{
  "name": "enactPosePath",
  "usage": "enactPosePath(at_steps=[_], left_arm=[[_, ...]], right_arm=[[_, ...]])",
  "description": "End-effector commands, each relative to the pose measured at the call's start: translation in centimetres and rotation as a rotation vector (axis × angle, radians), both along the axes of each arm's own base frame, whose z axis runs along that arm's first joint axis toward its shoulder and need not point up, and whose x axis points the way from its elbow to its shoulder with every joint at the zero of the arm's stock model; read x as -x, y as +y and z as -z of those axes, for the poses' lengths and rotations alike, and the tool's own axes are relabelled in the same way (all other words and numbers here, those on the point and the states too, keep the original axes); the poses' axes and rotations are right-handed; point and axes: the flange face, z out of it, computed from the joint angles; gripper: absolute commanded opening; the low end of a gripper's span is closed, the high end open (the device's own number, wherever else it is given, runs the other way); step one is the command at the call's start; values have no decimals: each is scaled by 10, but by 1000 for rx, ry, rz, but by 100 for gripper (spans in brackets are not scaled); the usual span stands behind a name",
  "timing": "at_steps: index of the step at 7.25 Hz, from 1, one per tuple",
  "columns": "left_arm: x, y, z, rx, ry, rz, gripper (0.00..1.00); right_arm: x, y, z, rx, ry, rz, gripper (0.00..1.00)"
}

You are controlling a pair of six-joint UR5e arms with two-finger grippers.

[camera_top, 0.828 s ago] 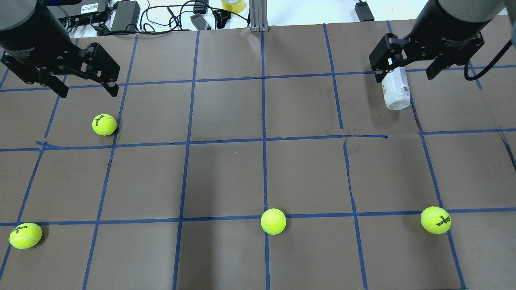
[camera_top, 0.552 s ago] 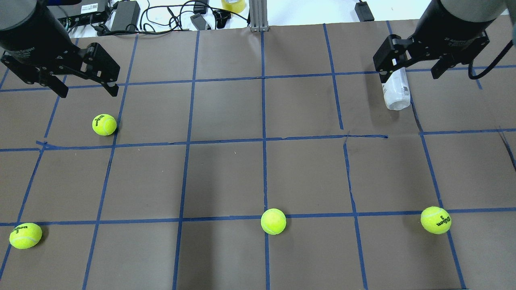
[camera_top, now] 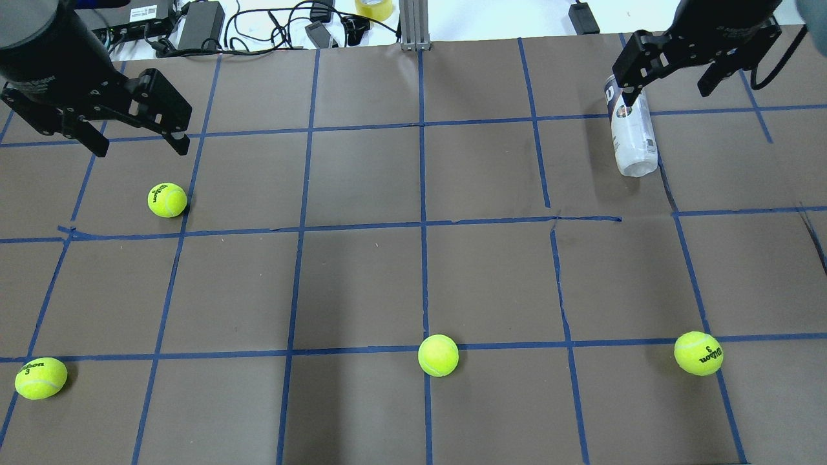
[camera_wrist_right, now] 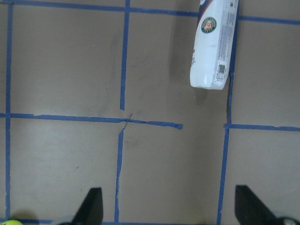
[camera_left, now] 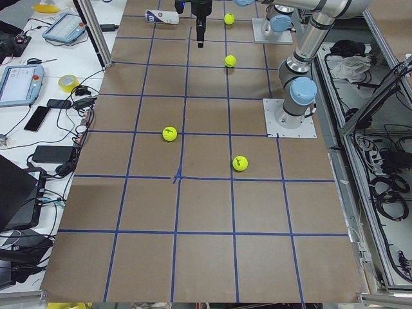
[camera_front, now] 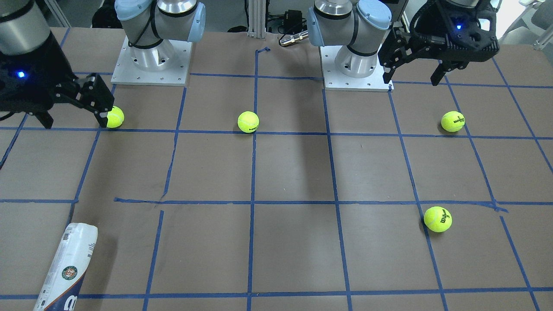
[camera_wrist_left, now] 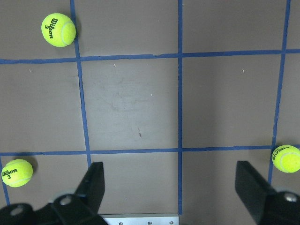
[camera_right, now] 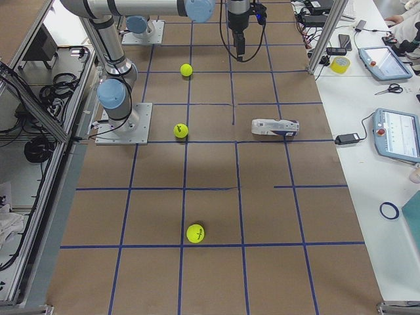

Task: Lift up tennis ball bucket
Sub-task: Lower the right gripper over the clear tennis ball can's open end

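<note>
The tennis ball bucket (camera_top: 632, 139) is a slim white tube with a navy end and a round emblem. It lies flat on the brown table at the far right, and shows in the front view (camera_front: 67, 270) and the right wrist view (camera_wrist_right: 213, 47). My right gripper (camera_top: 669, 87) is open and empty, raised short of the tube's near end and not touching it. In the right wrist view (camera_wrist_right: 171, 211) its fingers stand well short of the tube. My left gripper (camera_top: 141, 145) is open and empty above the far left of the table, near a tennis ball (camera_top: 167, 199).
Further yellow-green tennis balls lie at the near left (camera_top: 41, 378), near middle (camera_top: 438, 354) and near right (camera_top: 698, 353). Cables, power bricks and a tape roll (camera_top: 373, 8) lie beyond the table's far edge. A metal post (camera_top: 413, 26) stands at the far middle.
My right gripper has moved toward the table's far edge, still open, uncovering more of the tube's navy end. The tube, the balls and the left arm have not moved.
</note>
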Motion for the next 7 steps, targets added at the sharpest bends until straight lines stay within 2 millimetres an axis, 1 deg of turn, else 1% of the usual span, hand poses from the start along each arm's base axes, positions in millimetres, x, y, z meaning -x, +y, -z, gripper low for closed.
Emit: enactPosePath(at_steps=[1, 2, 3, 4, 5, 6, 7], left_arm=[[0, 0, 0, -1, 0, 0, 100], [0, 0, 0, -1, 0, 0, 100], [0, 0, 0, -1, 0, 0, 100], [0, 0, 0, 1, 0, 0, 100], [-1, -1, 1, -1, 0, -2, 100], [-1, -1, 0, 1, 1, -2, 100], [0, -1, 0, 1, 1, 0, 100]], right_arm=[[79, -82, 71, 6, -10, 104, 100], [96, -133, 97, 46, 10, 97, 100], [117, -193, 154, 1, 12, 95, 100], [127, -231, 173, 20, 14, 89, 100], [127, -244, 206, -2, -1, 96, 100], [128, -254, 237, -4, -5, 92, 100], [124, -258, 238, 39, 7, 97, 100]])
